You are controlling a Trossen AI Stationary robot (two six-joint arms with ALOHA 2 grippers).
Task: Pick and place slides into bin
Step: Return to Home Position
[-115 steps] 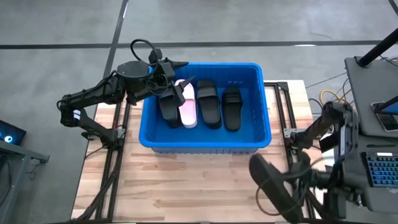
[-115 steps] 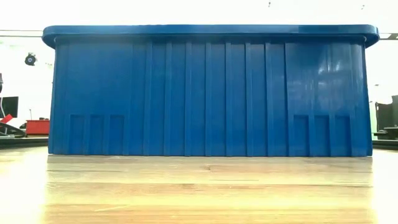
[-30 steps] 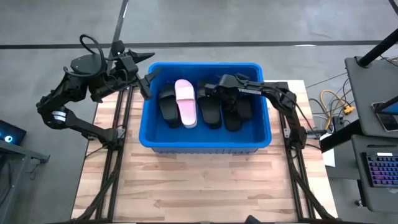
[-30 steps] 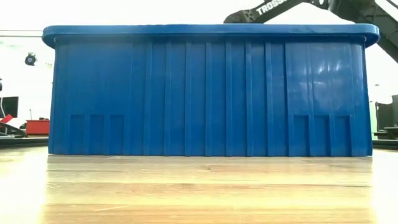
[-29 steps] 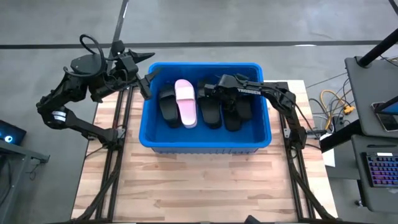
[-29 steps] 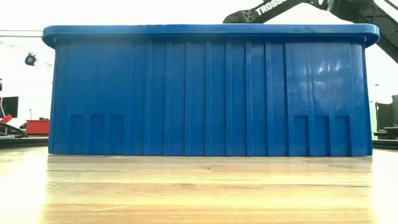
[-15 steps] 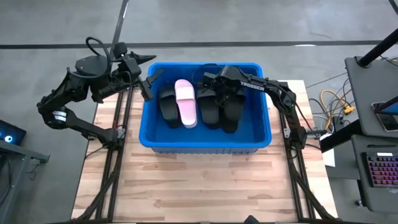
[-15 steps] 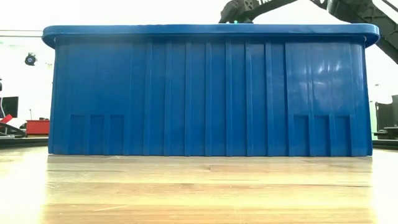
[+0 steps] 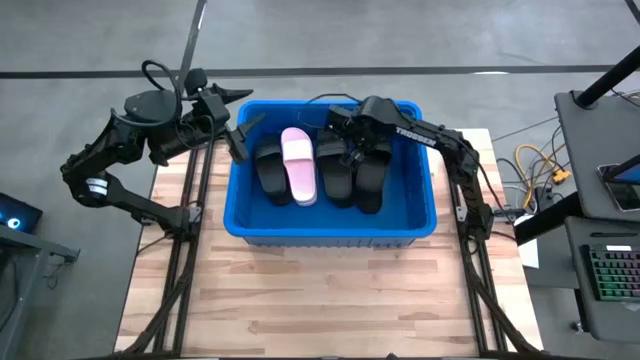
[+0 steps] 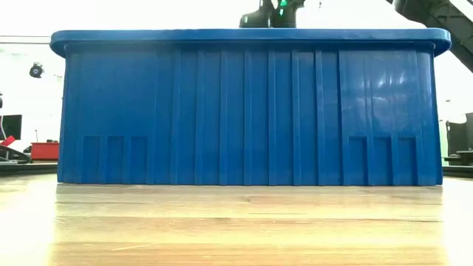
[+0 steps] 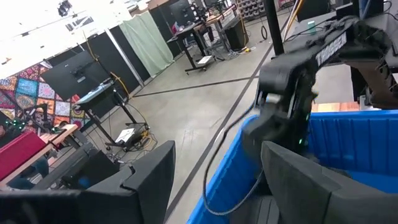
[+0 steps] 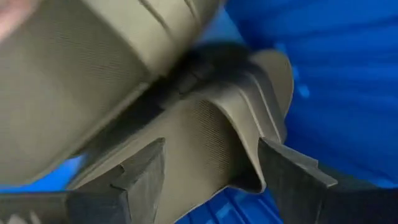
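The blue bin (image 9: 330, 232) stands on the far half of the wooden table and fills the low view (image 10: 251, 111). Several slides lie side by side on its floor: a black one (image 9: 270, 172), a pink one (image 9: 298, 165), and two more black ones (image 9: 335, 175) (image 9: 370, 180). My right gripper (image 9: 348, 138) hangs open over the bin's far side, pointing steeply down. In its wrist view its fingers (image 12: 211, 162) stand apart above a black slide (image 12: 205, 124). My left gripper (image 9: 240, 135) waits open at the bin's far left corner, holding nothing (image 11: 217, 155).
The near half of the table (image 9: 320, 300) is bare wood. Dark frame rails run along its left (image 9: 180, 260) and right (image 9: 480, 270) sides. A desk with a keyboard (image 9: 610, 270) stands beyond the right edge.
My right gripper has come down over the bin toward its far wall and tipped more steeply down. The black slide on the right has stayed in the row. My left arm has moved a little to the left.
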